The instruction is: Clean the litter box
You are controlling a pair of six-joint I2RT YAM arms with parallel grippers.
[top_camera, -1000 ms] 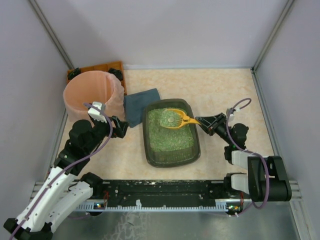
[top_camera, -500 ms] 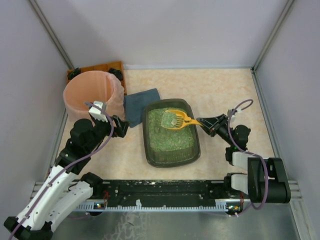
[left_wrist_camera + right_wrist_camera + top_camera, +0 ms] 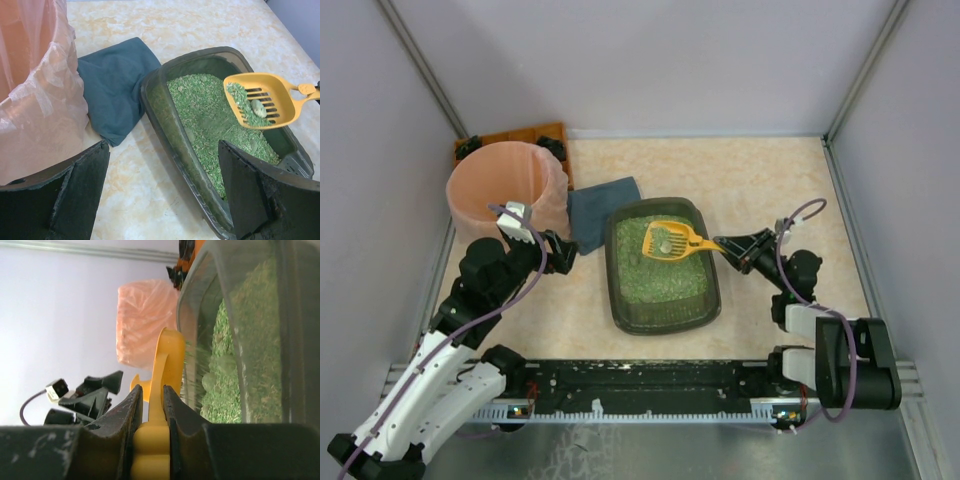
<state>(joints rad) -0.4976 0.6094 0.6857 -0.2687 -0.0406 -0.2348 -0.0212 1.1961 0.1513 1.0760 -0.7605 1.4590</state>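
The litter box is a dark grey-green tray holding green granules, in the middle of the table. A yellow slotted scoop hangs above its far end with some granules and a pale lump in its bowl. My right gripper is shut on the scoop's handle, reaching in from the right. My left gripper stands open just left of the box, holding nothing; the box's near rim runs between its fingers in the left wrist view.
A round pink bucket lined with a thin bag stands at the far left, with an orange-brown tray behind it. A dark teal cloth lies between the bucket and the litter box. Grey walls enclose the table.
The scoop has stayed above the granules with a pale lump in it and hardly moved. The left arm has barely moved.
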